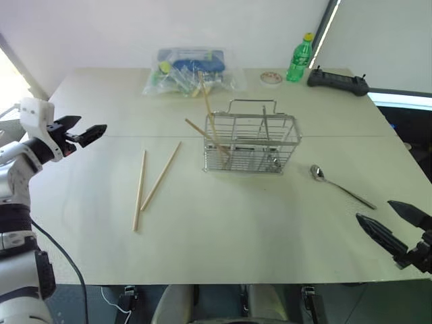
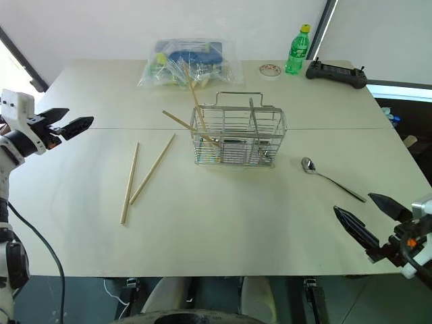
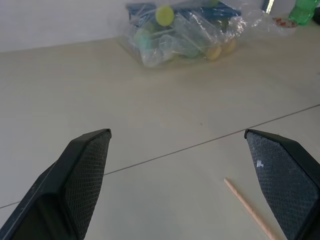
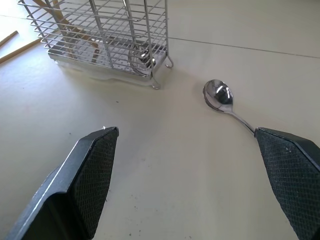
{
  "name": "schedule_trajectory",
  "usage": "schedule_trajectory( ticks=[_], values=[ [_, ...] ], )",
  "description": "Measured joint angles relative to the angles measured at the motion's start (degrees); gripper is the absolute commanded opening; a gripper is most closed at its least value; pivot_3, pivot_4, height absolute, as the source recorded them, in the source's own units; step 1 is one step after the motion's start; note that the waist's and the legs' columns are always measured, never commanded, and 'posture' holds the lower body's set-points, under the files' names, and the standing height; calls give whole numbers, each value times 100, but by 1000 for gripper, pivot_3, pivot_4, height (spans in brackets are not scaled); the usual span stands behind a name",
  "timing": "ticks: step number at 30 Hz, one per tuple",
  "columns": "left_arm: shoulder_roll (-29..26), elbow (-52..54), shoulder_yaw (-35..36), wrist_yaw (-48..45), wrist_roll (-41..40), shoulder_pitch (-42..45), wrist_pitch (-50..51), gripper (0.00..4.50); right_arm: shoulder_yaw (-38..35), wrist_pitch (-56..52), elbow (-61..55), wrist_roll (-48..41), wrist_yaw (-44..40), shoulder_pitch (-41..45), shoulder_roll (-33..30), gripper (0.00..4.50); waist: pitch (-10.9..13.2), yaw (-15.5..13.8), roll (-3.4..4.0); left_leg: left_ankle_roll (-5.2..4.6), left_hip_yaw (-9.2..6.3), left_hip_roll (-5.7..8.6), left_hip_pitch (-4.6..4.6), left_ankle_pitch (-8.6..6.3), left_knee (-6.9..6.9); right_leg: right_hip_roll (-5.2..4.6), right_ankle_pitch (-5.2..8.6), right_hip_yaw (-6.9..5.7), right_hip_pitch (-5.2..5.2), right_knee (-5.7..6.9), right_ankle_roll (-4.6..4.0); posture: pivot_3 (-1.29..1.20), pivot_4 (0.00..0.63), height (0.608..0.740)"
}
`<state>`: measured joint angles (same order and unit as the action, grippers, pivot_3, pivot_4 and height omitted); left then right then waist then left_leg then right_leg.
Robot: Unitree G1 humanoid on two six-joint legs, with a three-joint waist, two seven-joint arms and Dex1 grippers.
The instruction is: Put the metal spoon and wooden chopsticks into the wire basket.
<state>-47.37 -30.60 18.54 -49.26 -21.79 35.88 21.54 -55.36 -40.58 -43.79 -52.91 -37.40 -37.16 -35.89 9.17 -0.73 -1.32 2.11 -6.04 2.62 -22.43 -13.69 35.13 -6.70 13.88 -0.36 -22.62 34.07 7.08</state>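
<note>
The wire basket [image 1: 251,142] stands mid-table. Two wooden chopsticks [image 1: 204,101] lean out of its left end. Two more chopsticks [image 1: 140,190] lie flat on the table to its left, one of them [image 3: 247,210] some way to the right of my left hand. The metal spoon [image 1: 341,189] lies right of the basket, bowl [image 4: 218,94] toward it. My left gripper [image 1: 92,124] hangs open over the table's left edge, empty. My right gripper [image 1: 374,210] is open near the front right corner, just short of the spoon's handle, holding nothing.
A clear plastic bag [image 1: 191,71] with blue contents lies at the back, with a small round dish [image 1: 271,78], a green bottle [image 1: 300,59] and a black controller [image 1: 337,82] to its right. The table's front edge [image 1: 223,282] is close to my right gripper.
</note>
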Motion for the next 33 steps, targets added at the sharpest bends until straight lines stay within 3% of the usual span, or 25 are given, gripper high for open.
schedule_trajectory(
  ticks=[33],
  values=[
    [34,-26,-214,-332,80,320,13,4500,18,161,362,19,189,258,-323,4462,-1,-7,-3,-1,1,0,1,1,5,4,-1,0,2,6,1,0,150,721]
  ],
)
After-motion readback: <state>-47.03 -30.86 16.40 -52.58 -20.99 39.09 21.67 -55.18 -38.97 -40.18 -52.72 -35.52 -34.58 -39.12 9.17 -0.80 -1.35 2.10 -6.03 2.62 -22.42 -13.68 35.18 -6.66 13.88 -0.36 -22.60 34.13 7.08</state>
